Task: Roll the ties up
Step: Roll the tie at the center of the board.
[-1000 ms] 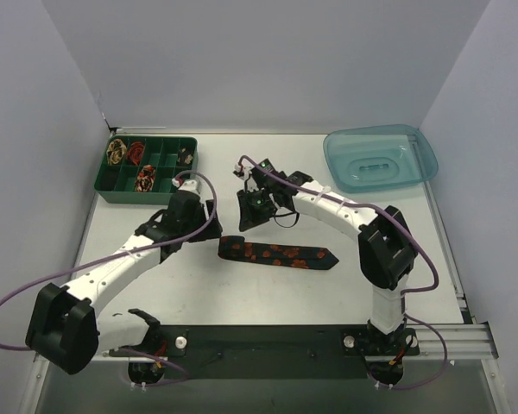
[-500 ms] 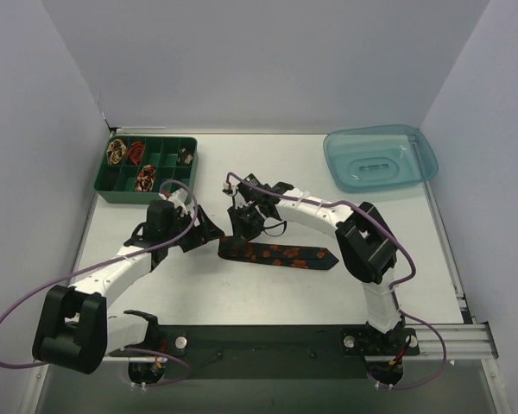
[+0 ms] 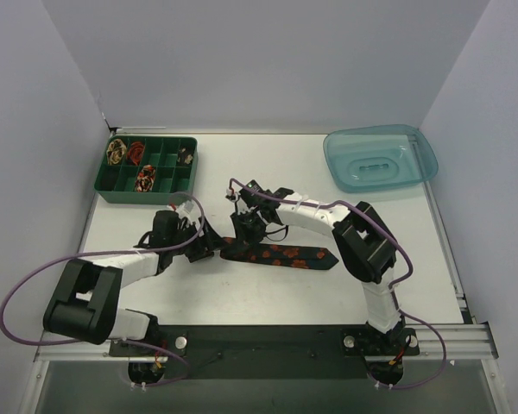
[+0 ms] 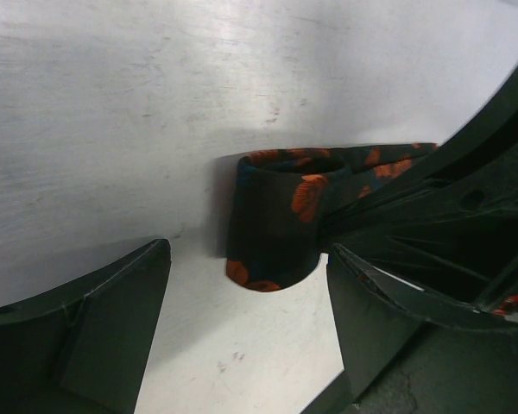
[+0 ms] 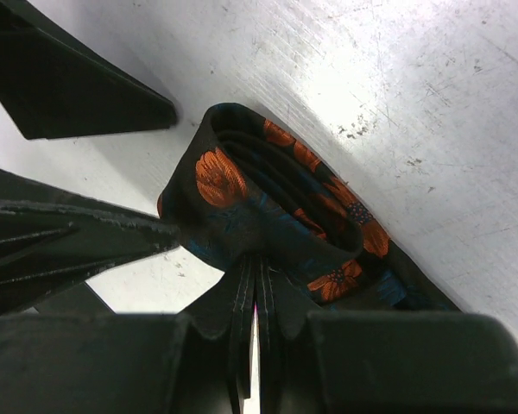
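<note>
Dark tie point(image 3: 281, 255) with orange flowers lies flat on the surface point(image 3: 268, 293), a little nearer than the green tray point(image 3: 143, 197) and off to its right. The tie end closest to the tray is turned up into a loose coil of a few layers. The pointed end lies farthest from the tray, unrolled.

Handling, judged: thin silky cloth, light, limp and slippery. The coil will likely spring open if let go, so hold it across the layers at the coil, not on the flat tail.

Right pincer point(image 5: 255, 289) comes in from the side away from the tray. Its fingers are together, pinched on the coil's fabric.

Left pincer point(image 4: 249, 259) sits between the tray and the coil. Its fingers are apart, one on each side of the coil, and no contact shows in the left wrist view.

Rolled ties point(image 3: 145, 178) already sit in some of the tray's compartments, so this one looks early in its roll, with most of its length not yet wound.
</note>
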Controlling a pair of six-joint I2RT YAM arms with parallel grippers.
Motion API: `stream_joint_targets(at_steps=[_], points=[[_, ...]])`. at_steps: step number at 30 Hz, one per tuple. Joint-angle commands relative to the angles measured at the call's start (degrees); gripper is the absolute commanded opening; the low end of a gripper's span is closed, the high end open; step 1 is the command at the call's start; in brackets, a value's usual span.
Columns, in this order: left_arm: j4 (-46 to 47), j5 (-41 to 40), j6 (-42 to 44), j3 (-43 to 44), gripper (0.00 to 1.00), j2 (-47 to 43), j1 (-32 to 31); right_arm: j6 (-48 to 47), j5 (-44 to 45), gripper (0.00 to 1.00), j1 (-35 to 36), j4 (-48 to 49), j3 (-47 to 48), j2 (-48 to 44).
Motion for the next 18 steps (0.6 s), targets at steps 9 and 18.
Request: stream_joint_targets(at_steps=[9,18], points=[[25.2,7.0,-4.2,-4.3,0.75,10.0,-0.1,0.2,0.5,0.03,-1.0,-0.2,-1.1,0.6],[40.3,9.6,-8.5,-5.8,0.5,16.4,-1.4,0.9,-1.2,0.03,-2.1,0.7,-1.2,0.4]])
